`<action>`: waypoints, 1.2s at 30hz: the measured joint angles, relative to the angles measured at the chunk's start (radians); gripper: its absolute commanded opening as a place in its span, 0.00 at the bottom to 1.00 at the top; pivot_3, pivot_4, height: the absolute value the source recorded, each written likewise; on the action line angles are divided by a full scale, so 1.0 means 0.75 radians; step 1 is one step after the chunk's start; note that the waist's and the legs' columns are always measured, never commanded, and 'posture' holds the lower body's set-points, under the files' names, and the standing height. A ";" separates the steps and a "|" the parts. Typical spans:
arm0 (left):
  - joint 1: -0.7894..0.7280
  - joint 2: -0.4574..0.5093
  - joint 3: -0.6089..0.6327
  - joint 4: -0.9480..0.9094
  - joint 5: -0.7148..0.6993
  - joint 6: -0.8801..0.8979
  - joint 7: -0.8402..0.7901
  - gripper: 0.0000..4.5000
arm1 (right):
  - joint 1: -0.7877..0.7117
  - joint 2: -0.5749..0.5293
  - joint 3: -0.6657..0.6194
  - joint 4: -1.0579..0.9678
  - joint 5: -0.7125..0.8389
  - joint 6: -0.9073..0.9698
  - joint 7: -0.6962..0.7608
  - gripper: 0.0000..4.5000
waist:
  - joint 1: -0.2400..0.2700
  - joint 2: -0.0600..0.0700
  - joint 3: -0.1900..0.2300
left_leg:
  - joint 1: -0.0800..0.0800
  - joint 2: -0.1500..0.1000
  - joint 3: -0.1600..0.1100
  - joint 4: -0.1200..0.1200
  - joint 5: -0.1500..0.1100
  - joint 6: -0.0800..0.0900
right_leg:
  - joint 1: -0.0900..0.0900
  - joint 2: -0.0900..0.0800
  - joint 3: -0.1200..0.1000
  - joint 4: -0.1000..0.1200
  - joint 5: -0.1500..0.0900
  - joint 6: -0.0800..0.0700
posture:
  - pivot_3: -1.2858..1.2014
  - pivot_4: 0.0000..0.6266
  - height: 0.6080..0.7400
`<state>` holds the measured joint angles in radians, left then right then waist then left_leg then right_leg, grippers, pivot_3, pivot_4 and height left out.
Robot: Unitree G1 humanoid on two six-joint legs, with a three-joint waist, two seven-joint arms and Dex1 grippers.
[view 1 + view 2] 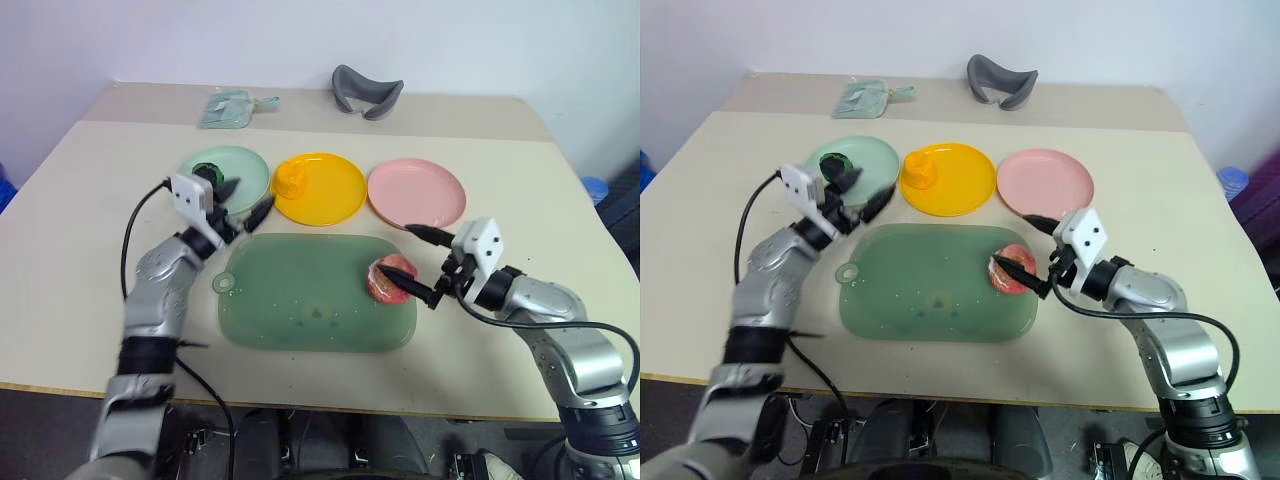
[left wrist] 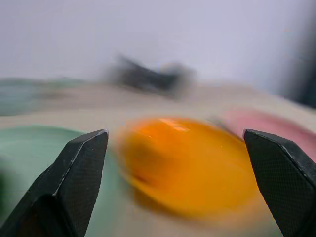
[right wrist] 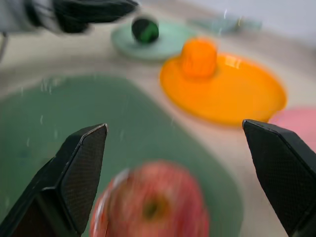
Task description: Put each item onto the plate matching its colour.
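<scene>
Right wrist view: right claw (image 3: 175, 173) open above pink-red apple (image 3: 153, 205); left claw (image 1: 245, 200) open, empty; no legible writing.

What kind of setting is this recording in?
Probably a lab or test room set up for a sorting exercise: a plain beige table against a bare wall, three coloured plates, mint green plate, yellow plate, pink plate, and toy food.

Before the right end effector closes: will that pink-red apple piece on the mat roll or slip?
The pink-red apple piece looks rounded and glossy, so it may slip from the fingers. It sits on the smooth green mat, so a nudge could roll it. Probably light hollow plastic.
</scene>
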<state>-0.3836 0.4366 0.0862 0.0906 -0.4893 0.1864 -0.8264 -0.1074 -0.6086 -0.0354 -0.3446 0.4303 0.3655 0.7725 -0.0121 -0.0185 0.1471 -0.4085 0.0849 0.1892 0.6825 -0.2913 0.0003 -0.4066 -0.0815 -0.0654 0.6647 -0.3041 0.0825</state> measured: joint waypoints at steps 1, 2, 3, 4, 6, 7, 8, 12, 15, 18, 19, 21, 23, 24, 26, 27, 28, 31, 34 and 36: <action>0.023 0.035 -0.011 -0.041 -0.020 0.026 -0.069 0.99 | 0.004 0.000 0.018 0.010 -0.008 -0.004 0.015 1.00 | 0.003 0.000 0.000 | 0.000 0.000 0.000 0.000 0.000 0.000 | 0.001 0.000 0.000 0.000 0.000 0.000 | 0.52 0.24 1.00; 0.033 0.063 -0.023 -0.073 -0.038 0.048 -0.122 0.99 | 0.007 0.000 0.033 0.020 -0.017 -0.012 0.029 1.00 | 0.005 0.000 0.000 | 0.000 -0.001 -0.001 0.000 0.000 0.000 | 0.001 -0.001 0.000 0.000 0.000 0.000 | 0.52 0.24 1.00; 0.040 0.085 -0.033 -0.100 -0.049 0.067 -0.162 0.99 | 0.009 0.001 0.044 0.032 -0.025 -0.021 0.041 1.00 | 0.007 0.000 0.000 | 0.000 -0.001 -0.001 0.001 0.000 0.000 | 0.002 -0.001 0.000 -0.001 0.000 0.000 | 0.52 0.24 1.00; 0.047 0.103 -0.038 -0.126 -0.056 0.084 -0.188 0.99 | 0.011 0.002 0.050 0.042 -0.032 -0.033 0.049 1.00 | 0.006 0.000 0.000 | 0.000 -0.001 -0.001 0.000 0.000 0.000 | 0.002 -0.001 0.000 -0.001 0.000 0.000 | 0.52 0.24 1.00; 0.054 0.118 -0.050 -0.162 -0.058 0.103 -0.216 0.99 | 0.013 0.003 0.056 0.065 -0.039 -0.046 0.061 1.00 | 0.004 0.000 0.000 | 0.000 0.000 -0.002 0.000 0.000 0.000 | 0.001 0.000 0.000 -0.001 0.000 0.000 | 0.52 0.24 1.00; 0.064 0.120 -0.052 -0.187 -0.058 0.117 -0.218 0.99 | 0.014 0.006 0.058 0.077 -0.045 -0.056 0.066 1.00 | 0.002 0.000 0.000 | 0.000 0.000 -0.002 0.000 0.000 0.000 | 0.001 0.000 0.000 -0.001 0.000 0.000 | 0.52 0.24 1.00; 0.075 0.122 -0.058 -0.205 -0.058 0.125 -0.219 0.99 | 0.014 0.008 0.062 0.086 -0.047 -0.062 0.068 1.00 | 0.001 0.000 0.000 | 0.000 0.000 -0.002 0.000 0.000 0.000 | 0.001 0.000 0.000 -0.001 0.000 0.000 | 0.52 0.24 1.00; 0.099 0.122 -0.086 -0.260 -0.056 0.152 -0.211 1.00 | 0.005 0.036 0.078 0.135 -0.053 -0.066 0.071 0.88 | 0.001 0.000 0.000 | 0.000 0.000 -0.002 0.000 0.000 0.000 | 0.001 0.000 0.000 0.000 0.000 0.000 | 0.52 0.24 1.00; 0.107 0.125 -0.086 -0.291 -0.056 0.163 -0.200 1.00 | -0.014 0.051 0.080 0.155 -0.059 -0.072 0.075 0.62 | 0.002 0.000 0.000 | 0.000 0.000 -0.003 0.000 0.000 0.000 | 0.001 0.000 0.000 -0.001 0.000 0.000 | 0.52 0.24 1.00; 0.111 0.136 -0.085 -0.294 -0.056 0.176 -0.194 1.00 | -0.024 0.057 0.080 0.173 -0.068 -0.090 0.077 0.59 | 0.002 0.000 0.000 | 0.000 0.000 -0.004 0.000 0.000 0.000 | 0.001 -0.001 0.000 -0.001 0.000 0.000 | 0.52 0.24 1.00; 0.111 0.137 -0.085 -0.294 -0.056 0.177 -0.193 1.00 | -0.027 0.059 0.080 0.178 -0.073 -0.095 0.075 0.59 | 0.002 0.000 0.000 | 0.000 0.000 -0.004 0.000 0.000 0.000 | 0.001 -0.001 0.000 -0.001 0.000 0.000 | 0.52 0.24 1.00; 0.115 0.138 -0.082 -0.294 -0.056 0.177 -0.189 1.00 | -0.035 0.061 0.080 0.182 -0.072 -0.093 0.074 0.59 | 0.001 0.000 0.000 | 0.000 0.000 -0.004 0.000 0.000 0.000 | 0.001 0.000 0.000 -0.001 0.000 0.000 | 0.52 0.24 1.00; 0.122 0.138 -0.076 -0.294 -0.057 0.182 -0.177 1.00 | -0.081 0.069 0.076 0.202 -0.061 -0.088 0.072 0.59 | 0.001 0.000 0.000 | 0.000 0.000 -0.004 0.000 0.000 0.000 | 0.001 -0.001 0.001 0.000 0.000 0.000 | 0.52 0.24 1.00; 0.124 0.137 -0.076 -0.294 -0.058 0.185 -0.171 1.00 | -0.117 0.074 0.066 0.216 -0.053 -0.088 0.067 0.59 | 0.000 0.001 0.000 | 0.000 0.000 -0.004 0.000 0.000 0.000 | 0.000 -0.001 0.001 0.000 0.000 0.000 | 0.52 0.24 1.00; 0.124 0.132 -0.076 -0.295 -0.059 0.190 -0.158 1.00 | -0.233 0.085 0.035 0.287 -0.044 -0.090 0.052 0.59 | -0.002 0.001 0.000 | 0.000 0.000 -0.004 0.000 0.000 0.000 | 0.000 0.000 0.001 0.000 0.000 0.000 | 0.52 0.24 1.00; 0.126 0.128 -0.076 -0.298 -0.059 0.193 -0.150 1.00 | -0.294 0.087 0.021 0.336 -0.047 -0.095 0.041 0.59 | -0.001 0.001 0.000 | 0.000 0.000 -0.004 0.000 0.000 0.000 | 0.000 0.000 0.001 0.000 0.000 0.000 | 0.52 0.24 1.00; 0.128 0.123 -0.077 -0.301 -0.059 0.196 -0.144 1.00 | -0.346 0.088 0.009 0.379 -0.050 -0.106 0.033 0.59 | -0.001 0.001 0.000 | 0.000 0.000 -0.004 0.000 0.000 0.000 | 0.000 0.000 0.001 0.000 0.000 0.000 | 0.52 0.24 1.00; 0.137 0.117 -0.076 -0.312 -0.057 0.196 -0.118 1.00 | -0.473 0.091 0.004 0.525 -0.084 -0.154 0.040 0.59 | 0.004 0.001 0.000 | 0.000 0.000 -0.003 -0.001 0.000 0.000 | 0.000 -0.001 0.001 -0.001 0.000 0.000 | 0.52 0.24 1.00; 0.153 0.108 -0.074 -0.338 -0.056 0.193 -0.091 1.00 | -0.526 0.107 0.006 0.624 -0.098 -0.181 0.055 0.59 | 0.001 0.001 0.000 | 0.000 0.000 -0.003 -0.001 0.000 0.000 | 0.000 -0.001 0.001 -0.001 0.000 0.000 | 0.52 0.24 1.00; 0.162 0.100 -0.072 -0.352 -0.055 0.186 -0.073 1.00 | -0.562 0.119 0.010 0.692 -0.109 -0.198 0.059 0.59 | -0.001 0.002 0.001 | 0.000 0.000 -0.003 -0.001 0.000 0.000 | -0.001 -0.001 0.001 0.000 0.000 0.000 | 0.52 0.24 1.00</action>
<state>-0.2619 0.5117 0.0319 -0.1733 -0.5305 0.3262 -0.8810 -0.5291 -0.5196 -0.0277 0.1746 0.3487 0.2167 0.8170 -0.0130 -0.0170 0.1478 -0.4087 0.0848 0.1868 0.6819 -0.2915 0.0006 -0.4070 -0.0821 -0.0645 0.6644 -0.3041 0.0823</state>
